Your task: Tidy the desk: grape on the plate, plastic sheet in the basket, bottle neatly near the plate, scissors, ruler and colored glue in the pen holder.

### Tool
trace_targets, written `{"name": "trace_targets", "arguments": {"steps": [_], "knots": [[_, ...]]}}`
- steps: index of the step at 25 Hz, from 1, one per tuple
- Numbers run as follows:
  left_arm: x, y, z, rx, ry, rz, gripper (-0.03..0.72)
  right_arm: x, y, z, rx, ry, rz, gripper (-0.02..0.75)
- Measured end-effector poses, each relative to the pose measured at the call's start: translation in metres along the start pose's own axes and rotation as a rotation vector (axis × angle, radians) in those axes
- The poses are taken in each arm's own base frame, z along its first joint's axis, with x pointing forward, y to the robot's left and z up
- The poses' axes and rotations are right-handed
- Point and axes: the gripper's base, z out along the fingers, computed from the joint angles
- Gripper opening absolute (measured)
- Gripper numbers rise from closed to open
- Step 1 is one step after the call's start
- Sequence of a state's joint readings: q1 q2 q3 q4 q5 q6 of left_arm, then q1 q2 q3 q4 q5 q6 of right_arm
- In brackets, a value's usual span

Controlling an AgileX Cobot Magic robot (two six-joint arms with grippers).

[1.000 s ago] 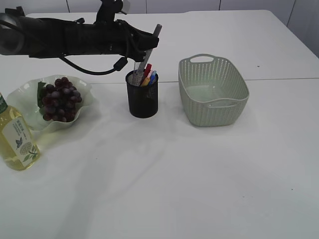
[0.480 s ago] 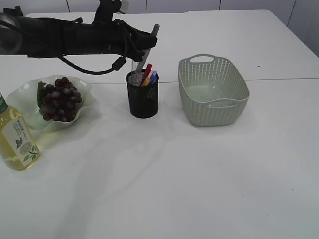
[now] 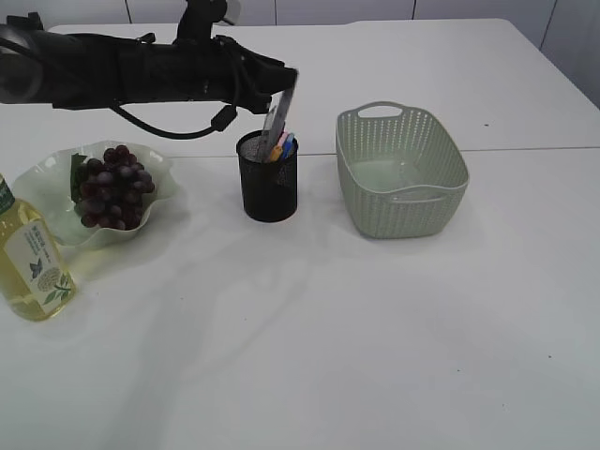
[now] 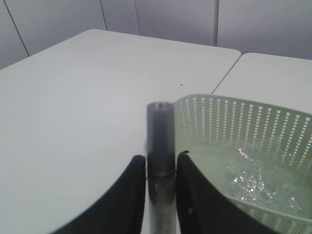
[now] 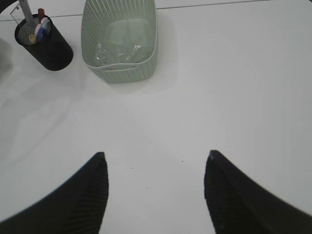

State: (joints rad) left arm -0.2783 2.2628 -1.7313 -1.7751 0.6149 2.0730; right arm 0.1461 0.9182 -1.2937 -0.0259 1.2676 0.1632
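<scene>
The right gripper [image 5: 156,195] hung with its claw spread wide and empty above the bare front part of the table [image 3: 375,356]. At the table's left edge, near the front, stood the bottle [image 3: 31,258], upright, pale yellow with a green-leaf label. It was just beside the plate [image 3: 56,169]. The wavy, translucent plate sat a little further back by the same edge and carried the dark grape [image 3: 112,186] bunch.

Toward the middle of the table stood the black mesh pen holder [image 3: 269,187], with red, yellow and blue ends showing above its rim. A grey rod [image 3: 277,117], most likely one of the desk tools though which one could not be told, leaned in the holder. A second before, its top had stood well clear above the arm; now it sat much lower, its upper end level with the left gripper [image 4: 161,161]. The black fingers [image 4: 134,195] flanked it closely. Whether they still pinched it or had just let go could not be told, but the drop suggested a release, so this item was probably home.

To the right of the holder, well apart, the pale green basket [image 3: 441,202] held the crinkled clear plastic sheet [image 5: 122,44].
</scene>
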Motion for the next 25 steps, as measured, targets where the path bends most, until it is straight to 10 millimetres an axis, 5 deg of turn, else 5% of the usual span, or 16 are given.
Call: {"name": "trace_targets", "arguments": {"steps": [5,18,25], "knots": [[0.000,0.000,0.000,0.000,0.000,0.000,0.251,0.000,0.000,0.000,0.000,0.000,0.000,0.458],[0.002,-0.002,-0.001,0.029,0.021,0.048,0.256,0.000,0.000,0.000,0.000,0.000,0.000,0.458],[-0.021,-0.008,-0.012,0.076,0.003,0.143,0.256,0.000,-0.002,-0.001,0.019,-0.005,-0.006,0.457]]}}
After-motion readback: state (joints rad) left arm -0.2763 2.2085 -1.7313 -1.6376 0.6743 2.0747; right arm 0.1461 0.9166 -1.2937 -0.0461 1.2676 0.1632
